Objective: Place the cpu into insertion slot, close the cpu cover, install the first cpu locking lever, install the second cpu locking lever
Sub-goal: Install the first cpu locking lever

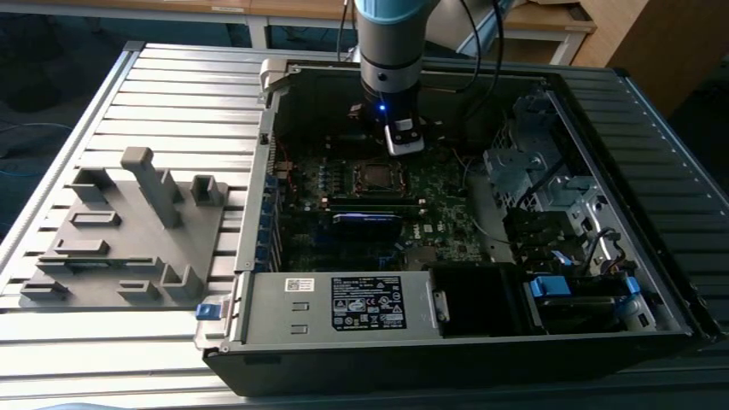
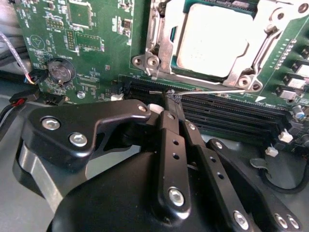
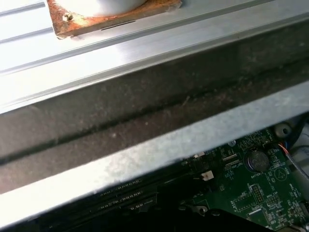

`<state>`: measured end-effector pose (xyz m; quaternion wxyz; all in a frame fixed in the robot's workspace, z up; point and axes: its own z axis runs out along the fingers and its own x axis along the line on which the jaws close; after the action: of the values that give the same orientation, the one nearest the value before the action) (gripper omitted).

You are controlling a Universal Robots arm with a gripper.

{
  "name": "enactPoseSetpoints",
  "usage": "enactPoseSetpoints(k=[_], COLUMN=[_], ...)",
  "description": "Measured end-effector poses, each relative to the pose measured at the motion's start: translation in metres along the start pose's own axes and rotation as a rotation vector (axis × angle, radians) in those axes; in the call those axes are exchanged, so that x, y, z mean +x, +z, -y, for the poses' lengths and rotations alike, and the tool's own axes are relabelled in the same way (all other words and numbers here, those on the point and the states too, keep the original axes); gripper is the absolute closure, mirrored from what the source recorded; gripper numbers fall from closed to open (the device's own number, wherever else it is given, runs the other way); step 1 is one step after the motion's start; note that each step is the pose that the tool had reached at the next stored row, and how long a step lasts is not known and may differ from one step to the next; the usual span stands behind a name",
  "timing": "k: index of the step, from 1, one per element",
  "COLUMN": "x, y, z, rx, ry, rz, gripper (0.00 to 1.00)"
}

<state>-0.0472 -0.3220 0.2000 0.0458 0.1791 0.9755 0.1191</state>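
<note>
The cpu (image 2: 212, 41), a dull silvery square, lies in the insertion slot on the green board, so the slot itself is hidden under it. The cpu cover (image 2: 165, 46), a metal frame with a window, lies flat over the cpu's edges. A thin wire locking lever (image 2: 217, 91) runs along the socket's near side, beside the memory slots. In the second wrist view my gripper (image 2: 172, 98) is shut, its black fingertips against the free end of that lever. The exterior view shows the gripper (image 1: 405, 143) low inside the case, just behind the socket (image 1: 374, 176).
Long black memory slots (image 2: 231, 116) lie just past the fingertips, and a coin battery (image 2: 61, 71) sits on the board. The case wall (image 3: 145, 159) is close by. A power supply (image 1: 341, 303), a drive cage (image 1: 535, 179) and a grey fixture plate (image 1: 125, 231) surround the work area.
</note>
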Motion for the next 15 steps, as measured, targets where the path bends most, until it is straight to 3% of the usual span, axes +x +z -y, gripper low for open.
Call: enactPoseSetpoints(k=[2, 6, 15], x=[0.0002, 0.0004, 0.0056], y=[0.0003, 0.0008, 0.0027], z=[-0.0001, -0.0003, -0.0027], rx=[0.0061, 0.0213, 0.0214], ry=[-0.003, -0.006, -0.006], rz=[0.0103, 0.0183, 0.0237], gripper=[0.89, 0.89, 0.89])
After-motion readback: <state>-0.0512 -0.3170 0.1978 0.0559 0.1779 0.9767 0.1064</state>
